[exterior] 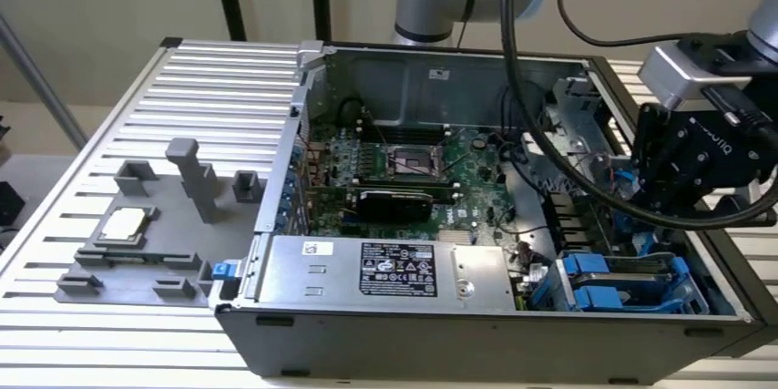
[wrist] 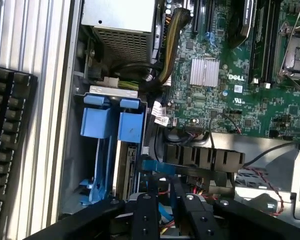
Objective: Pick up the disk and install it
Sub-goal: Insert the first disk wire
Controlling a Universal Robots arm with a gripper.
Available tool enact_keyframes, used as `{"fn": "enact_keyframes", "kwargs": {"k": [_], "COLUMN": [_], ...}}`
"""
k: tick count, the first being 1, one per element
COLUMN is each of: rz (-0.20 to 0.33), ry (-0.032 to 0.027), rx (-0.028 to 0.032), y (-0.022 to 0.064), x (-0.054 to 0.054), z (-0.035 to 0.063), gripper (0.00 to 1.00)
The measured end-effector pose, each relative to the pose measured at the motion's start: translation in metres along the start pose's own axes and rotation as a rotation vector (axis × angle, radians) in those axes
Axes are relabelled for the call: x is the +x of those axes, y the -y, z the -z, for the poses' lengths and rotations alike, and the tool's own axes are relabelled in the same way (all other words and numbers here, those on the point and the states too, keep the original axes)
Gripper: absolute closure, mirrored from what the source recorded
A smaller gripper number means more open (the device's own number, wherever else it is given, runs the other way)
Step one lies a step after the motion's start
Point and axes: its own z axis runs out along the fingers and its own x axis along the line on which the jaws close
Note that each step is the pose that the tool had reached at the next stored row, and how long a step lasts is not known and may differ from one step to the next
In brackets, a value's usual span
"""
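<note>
Claw (wrist: 166, 200) near motherboard (wrist: 215, 102) marked DELL

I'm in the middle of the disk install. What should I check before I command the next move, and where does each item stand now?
1. Case open on top: ok.
2. Gripper over the drive-bay corner, next to the blue carriers: ok.
3. Disk in grip: cannot tell. A blue edge shows just ahead of the gripper.
4. Black cable clear of the case: not ok, it droops across the open case.
5. CPU chip out of the way on the grey fixture, outside the case: ok.
</note>
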Motion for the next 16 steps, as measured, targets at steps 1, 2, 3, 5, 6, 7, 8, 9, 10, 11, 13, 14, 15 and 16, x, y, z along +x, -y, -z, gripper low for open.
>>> {"fn": "enact_keyframes", "kwargs": {"k": [1,2,3,5,6,7,8,9,10,11,13,14,15,16], "rz": [0.0,0.0,0.0,0.0,0.001,0.001,0.001,0.001,0.001,0.001,0.001,0.001,0.001,0.001], "ry": [0.0,0.0001,0.0,0.0006,0.001,0.0016,0.0028,0.0038,0.0053,0.0064,0.0085,0.0095,0.0106,0.012], "rx": [0.0,0.0,0.0,0.0001,0.0001,0.0002,0.0002,0.0003,0.0004,0.0005,0.0007,0.0008,0.0009,0.001], "y": [-0.0024,-0.0045,-0.0064,-0.0085,-0.0088,-0.0091,-0.0094,-0.0096,-0.0096,-0.0093,-0.0075,-0.0062,-0.0048,-0.0032], "x": [0.0,0.0,0.001,0.006,0.01,0.014,0.017,0.021,0.023,0.026,0.031,0.033,0.034,0.035], "z": [-0.0002,-0.0003,-0.0003,-0.0004,-0.0003,-0.0002,-0.0002,0.0,0.0,0.0,0.0002,0.0004,0.0005,0.0006], "gripper": [1.0,1.0,1.0,1.0,1.0,1.0,1.0,1.0,1.0,1.0,1.0,1.0,1.0,1.0]}}
